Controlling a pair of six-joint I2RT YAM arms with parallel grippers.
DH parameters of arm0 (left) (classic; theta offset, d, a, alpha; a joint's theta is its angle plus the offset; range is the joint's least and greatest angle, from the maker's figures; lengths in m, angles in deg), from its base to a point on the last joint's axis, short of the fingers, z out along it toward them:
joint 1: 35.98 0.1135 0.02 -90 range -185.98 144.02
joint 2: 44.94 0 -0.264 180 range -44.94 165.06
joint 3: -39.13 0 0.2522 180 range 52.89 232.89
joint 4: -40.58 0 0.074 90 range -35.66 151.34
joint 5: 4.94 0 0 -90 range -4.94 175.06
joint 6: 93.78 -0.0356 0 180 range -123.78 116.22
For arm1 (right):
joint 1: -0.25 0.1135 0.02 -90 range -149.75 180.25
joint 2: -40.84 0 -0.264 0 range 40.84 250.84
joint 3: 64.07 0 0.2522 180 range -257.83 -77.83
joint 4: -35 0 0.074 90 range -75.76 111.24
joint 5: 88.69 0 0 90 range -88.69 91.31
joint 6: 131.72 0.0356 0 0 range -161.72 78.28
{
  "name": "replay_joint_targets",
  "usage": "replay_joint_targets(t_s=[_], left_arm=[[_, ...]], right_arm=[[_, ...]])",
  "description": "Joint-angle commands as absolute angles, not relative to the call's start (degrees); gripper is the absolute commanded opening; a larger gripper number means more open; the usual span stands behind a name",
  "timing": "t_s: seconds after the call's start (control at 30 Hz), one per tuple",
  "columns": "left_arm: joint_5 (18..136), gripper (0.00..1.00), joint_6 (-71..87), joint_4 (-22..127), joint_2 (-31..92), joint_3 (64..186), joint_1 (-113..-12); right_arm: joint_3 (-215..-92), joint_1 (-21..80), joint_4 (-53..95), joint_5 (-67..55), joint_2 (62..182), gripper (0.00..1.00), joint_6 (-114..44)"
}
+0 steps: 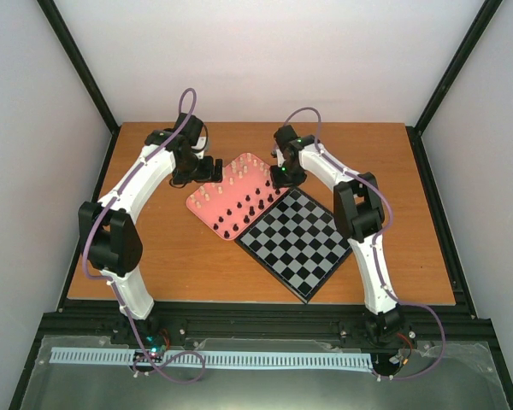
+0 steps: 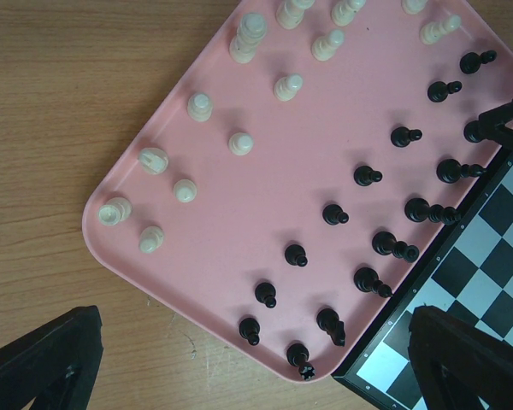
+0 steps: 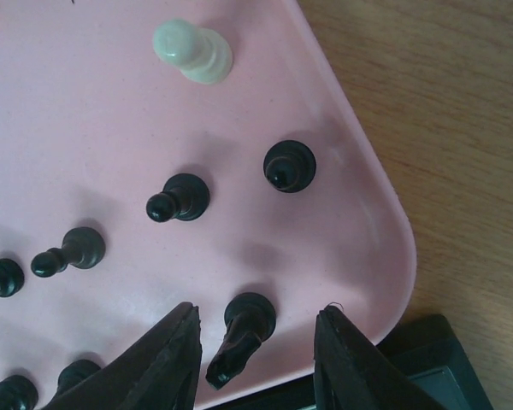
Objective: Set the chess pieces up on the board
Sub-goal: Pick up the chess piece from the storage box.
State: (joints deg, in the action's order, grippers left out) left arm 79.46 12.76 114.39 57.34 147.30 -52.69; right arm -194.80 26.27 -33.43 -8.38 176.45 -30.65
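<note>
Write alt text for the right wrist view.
The right gripper hangs open around a black chess piece at the corner of a pink tray. Other black pieces and a cream piece stand farther in.

A wooden table (image 1: 197, 265) sits between plain white walls (image 1: 265, 60) framed by black corner posts (image 1: 79, 64), evenly lit

**Item:** pink tray (image 2: 239, 222), one rounded corner toward me, lying on the wooden table (image 2: 68, 102).

**Contents:**
- cream pieces (image 2: 200, 106), standing, scattered over its upper-left half
- black pieces (image 2: 334, 213), standing, in two slanted rows along its lower-right side

**Adjoining:** board (image 2: 487, 256), one corner in view at lower right, its black rim just beside the tray's edge.

**My left gripper** (image 2: 252, 312): fingers (image 2: 43, 363) spread wide at the bottom corners, holding nothing.
</note>
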Motion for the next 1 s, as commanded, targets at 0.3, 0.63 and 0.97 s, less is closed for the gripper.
replay_joint_targets(t_s=[0.3,0.63,0.97], left_arm=[[79.33,1.0,12.97,114.22,57.72,147.72,-52.39],[79.19,1.0,13.0,114.2,58.06,147.9,-52.33],[78.95,1.0,13.1,114.19,57.99,148.14,-52.37]], right_arm=[[-197.6,27.67,-34.78,-8.53,179.4,0.33,-31.59],[-199.38,27.67,-37.09,-6.89,179.05,0.07,-32.0],[-201.26,27.67,-37.88,-5.84,172.95,0.03,-31.41]])
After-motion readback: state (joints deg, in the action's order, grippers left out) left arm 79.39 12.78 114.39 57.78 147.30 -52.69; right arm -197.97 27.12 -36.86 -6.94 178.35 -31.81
